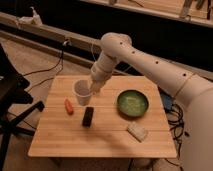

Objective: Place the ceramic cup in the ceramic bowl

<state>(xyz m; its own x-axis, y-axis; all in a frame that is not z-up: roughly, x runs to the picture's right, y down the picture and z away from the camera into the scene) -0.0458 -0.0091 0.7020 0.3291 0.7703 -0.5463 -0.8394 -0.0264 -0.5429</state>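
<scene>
The white ceramic cup [82, 93] hangs well above the wooden table [105, 140], left of the middle, tilted slightly. My gripper [93, 88] grips its right rim and is part open, with the white arm reaching down from the upper right. The ceramic bowl [133, 104], dark green with a lighter speckled inside, sits on the table to the right of the cup, about a cup's width apart from my gripper. The bowl holds nothing.
A small orange object [69, 106] lies left of the cup. A black oblong object [88, 116] lies in front of it. A pale block [137, 131] lies in front of the bowl. A dark chair [11, 97] stands at the left, and cables run behind the table.
</scene>
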